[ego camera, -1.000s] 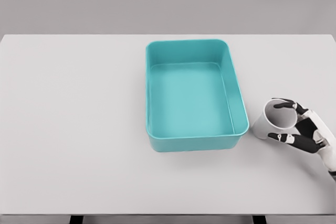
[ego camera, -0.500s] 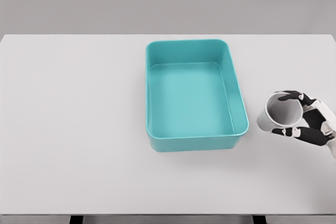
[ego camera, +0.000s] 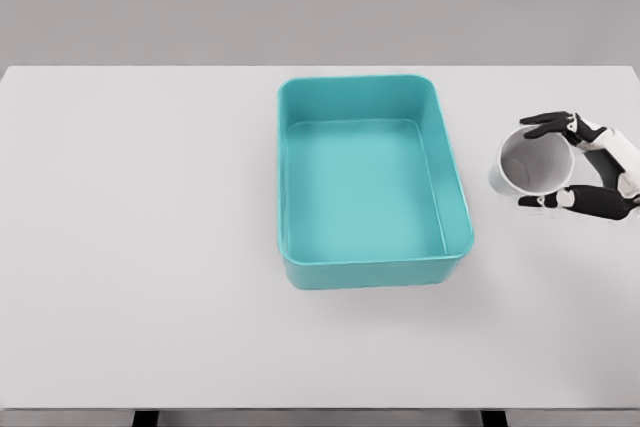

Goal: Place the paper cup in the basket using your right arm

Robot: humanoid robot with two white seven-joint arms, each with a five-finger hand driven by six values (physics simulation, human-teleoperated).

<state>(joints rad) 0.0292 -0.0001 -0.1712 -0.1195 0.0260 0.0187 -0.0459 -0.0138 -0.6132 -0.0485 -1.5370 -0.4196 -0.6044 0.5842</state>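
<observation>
Fingers point(ego camera: 548, 127) of the right hand point(ego camera: 590, 167) curl around the white paper cup point(ego camera: 530, 165), one dark-tipped finger over its far side and the thumb along its near side, so the hand is gripping the cup. The cup is tilted, its open mouth turned toward the camera, showing the pale grey inside. It sits at the right of the scene, just beside the right wall of the teal basket point(ego camera: 455, 182) but apart from it. The rectangular basket stands near the middle of the white tabletop point(ego camera: 140, 247), its long sides running near to far.
</observation>
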